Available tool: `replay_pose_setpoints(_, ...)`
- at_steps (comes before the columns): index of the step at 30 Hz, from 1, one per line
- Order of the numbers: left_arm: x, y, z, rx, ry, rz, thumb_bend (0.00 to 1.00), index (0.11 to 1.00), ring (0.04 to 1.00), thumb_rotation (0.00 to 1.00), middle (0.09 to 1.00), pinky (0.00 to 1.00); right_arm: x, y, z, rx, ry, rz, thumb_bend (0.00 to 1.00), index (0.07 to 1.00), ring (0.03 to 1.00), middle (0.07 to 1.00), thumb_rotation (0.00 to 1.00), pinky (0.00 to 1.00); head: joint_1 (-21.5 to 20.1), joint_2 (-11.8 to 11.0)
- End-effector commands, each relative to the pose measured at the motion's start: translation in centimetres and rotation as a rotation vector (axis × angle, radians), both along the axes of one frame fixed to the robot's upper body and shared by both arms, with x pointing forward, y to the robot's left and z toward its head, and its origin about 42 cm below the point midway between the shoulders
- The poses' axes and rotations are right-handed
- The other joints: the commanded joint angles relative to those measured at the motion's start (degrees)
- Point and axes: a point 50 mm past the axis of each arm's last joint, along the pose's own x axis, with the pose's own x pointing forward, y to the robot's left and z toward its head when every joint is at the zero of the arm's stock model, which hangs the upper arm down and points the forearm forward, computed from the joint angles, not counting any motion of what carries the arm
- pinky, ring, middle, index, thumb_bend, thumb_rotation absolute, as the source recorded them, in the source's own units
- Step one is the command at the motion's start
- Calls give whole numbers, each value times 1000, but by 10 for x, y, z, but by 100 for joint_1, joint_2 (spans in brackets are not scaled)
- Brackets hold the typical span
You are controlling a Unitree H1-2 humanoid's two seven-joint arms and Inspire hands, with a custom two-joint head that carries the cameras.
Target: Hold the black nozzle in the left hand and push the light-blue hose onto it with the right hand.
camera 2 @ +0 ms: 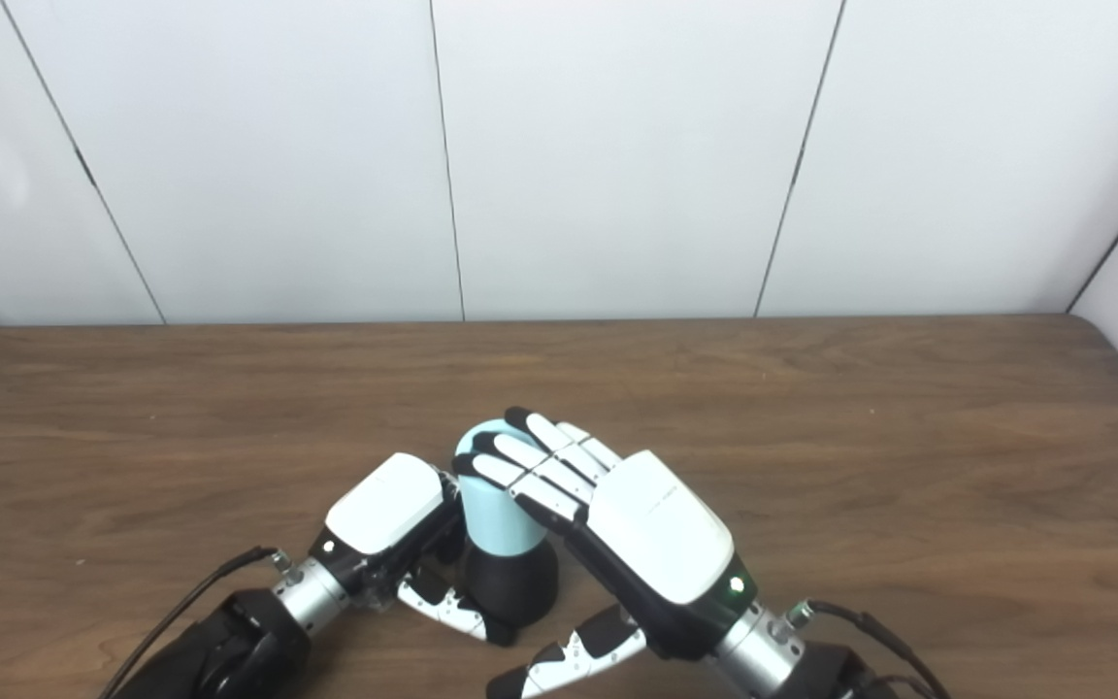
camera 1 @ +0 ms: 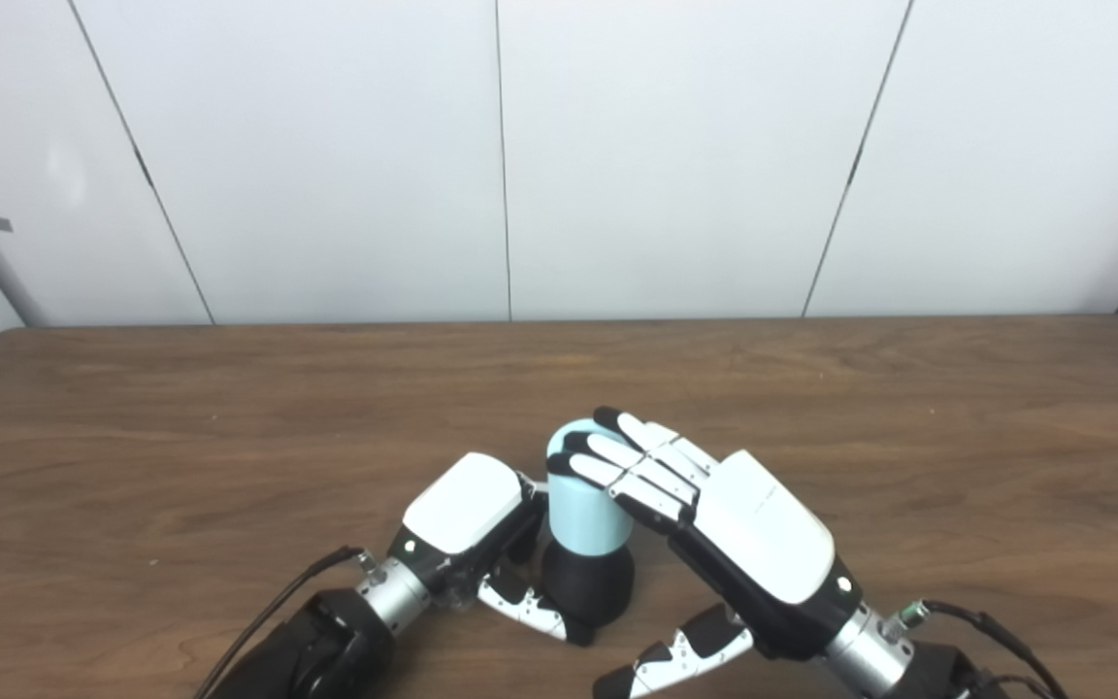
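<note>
The black nozzle [camera 1: 588,584] stands upright on the wooden table [camera 1: 229,408] near the front edge. The light-blue hose [camera 1: 582,510], a short wide tube, sits upright on top of it, its lower end over the nozzle. My left hand [camera 1: 465,519] is curled around the nozzle from the left, thumb across its front base. Coming in from the right, my right hand [camera 1: 714,510] has its fingers [camera 1: 622,456] stretched flat over the hose's top end. Its thumb hangs apart below and grasps nothing. The hose's far side is hidden.
The brown table top [camera 2: 811,408] spreads wide to both sides and to the back. White wall panels [camera 2: 617,146] rise behind its far edge. Black cables [camera 1: 268,612] trail from both wrists near the picture's bottom.
</note>
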Motion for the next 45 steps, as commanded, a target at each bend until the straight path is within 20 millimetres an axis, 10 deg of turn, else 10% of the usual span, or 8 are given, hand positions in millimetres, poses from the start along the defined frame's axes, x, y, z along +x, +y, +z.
replay_pose_setpoints(1, -6, 0, -11, 68, 37, -24, 500, 505, 383, 0, 448, 163, -2, -4, -6, -42, 8, 0, 815, 854, 926, 890, 687, 890, -1, 7)
replay_pose_setpoints(24, -6, 0, -11, 61, 42, -24, 500, 508, 378, 0, 447, 166, -15, -4, -37, -295, -1, -106, 708, 960, 1000, 997, 714, 949, 20, -1)
replay_pose_setpoints(45, -6, -1, -11, 59, 38, -26, 499, 512, 375, 0, 447, 182, -10, -5, -34, -205, 5, -35, 817, 840, 888, 883, 639, 805, 21, 8)
